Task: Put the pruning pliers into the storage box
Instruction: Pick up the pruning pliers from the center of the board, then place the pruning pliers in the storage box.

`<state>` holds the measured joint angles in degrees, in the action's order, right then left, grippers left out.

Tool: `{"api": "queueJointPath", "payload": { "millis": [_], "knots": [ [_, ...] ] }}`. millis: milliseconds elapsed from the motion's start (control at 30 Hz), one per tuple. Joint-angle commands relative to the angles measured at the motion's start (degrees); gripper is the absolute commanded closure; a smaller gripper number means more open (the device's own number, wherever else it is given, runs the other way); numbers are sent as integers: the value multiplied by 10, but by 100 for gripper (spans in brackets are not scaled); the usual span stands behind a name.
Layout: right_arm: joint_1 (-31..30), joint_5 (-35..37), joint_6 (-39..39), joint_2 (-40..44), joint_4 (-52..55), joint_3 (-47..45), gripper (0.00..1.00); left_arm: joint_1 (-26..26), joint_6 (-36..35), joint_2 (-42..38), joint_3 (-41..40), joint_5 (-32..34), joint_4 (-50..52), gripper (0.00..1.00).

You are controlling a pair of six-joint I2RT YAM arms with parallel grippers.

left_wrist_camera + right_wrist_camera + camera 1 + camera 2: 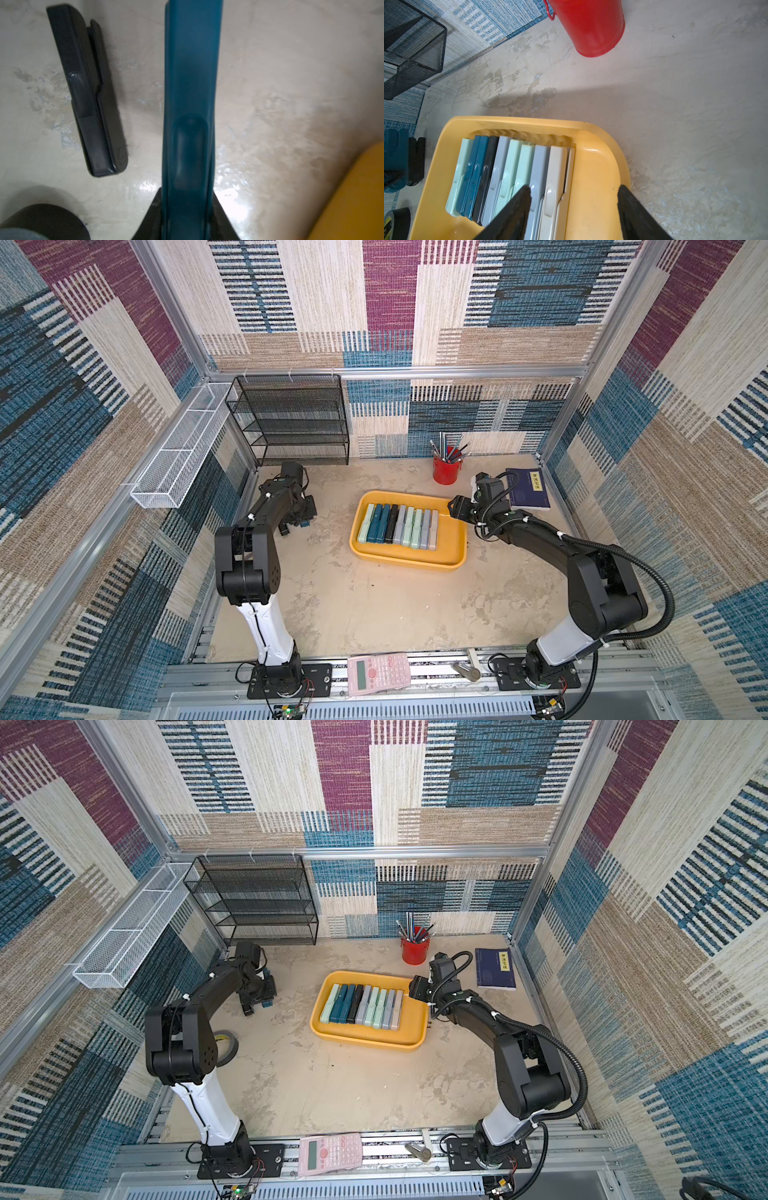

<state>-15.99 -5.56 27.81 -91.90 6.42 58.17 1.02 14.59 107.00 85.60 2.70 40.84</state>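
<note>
Yellow-orange storage box point(451, 541) centre frame: row of pruning pliers point(399, 526) inside, mint/teal/black/grey/whitish. Left gripper point(296, 521) clamped on teal pliers point(191, 83), left of box; black pliers point(87, 93) flat on table point(374, 605) beside. Right gripper point(574, 193) jaws apart over box's right end. Red bucket point(446, 470) above box holds pencils point(451, 448).

Patchwork walls point(395, 302), probably woven fabric; mottled beige tabletop point(374, 605); black mesh rack point(291, 423) at back; even light.
</note>
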Motion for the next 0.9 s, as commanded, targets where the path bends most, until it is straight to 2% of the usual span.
{"api": "queueJointPath", "payload": {
  "millis": [0,167,333,567,700,867],
  "knots": [
    [0,6,-2,9,-9,-2,32,40,-19,-37,9,2,28,82],
    [2,6,1,24,-14,-11,32,136,-3,-82,37,4,52,82],
    [14,3,5,41,-21,-26,32,242,38,-79,72,-12,51,82],
    [29,16,7,76,-28,-55,32,384,83,36,152,-50,24,84],
    [35,22,11,99,-25,-77,33,431,105,104,210,-81,8,84],
    [39,20,16,122,-25,-102,33,459,131,164,256,-92,9,84]
  ]
}}
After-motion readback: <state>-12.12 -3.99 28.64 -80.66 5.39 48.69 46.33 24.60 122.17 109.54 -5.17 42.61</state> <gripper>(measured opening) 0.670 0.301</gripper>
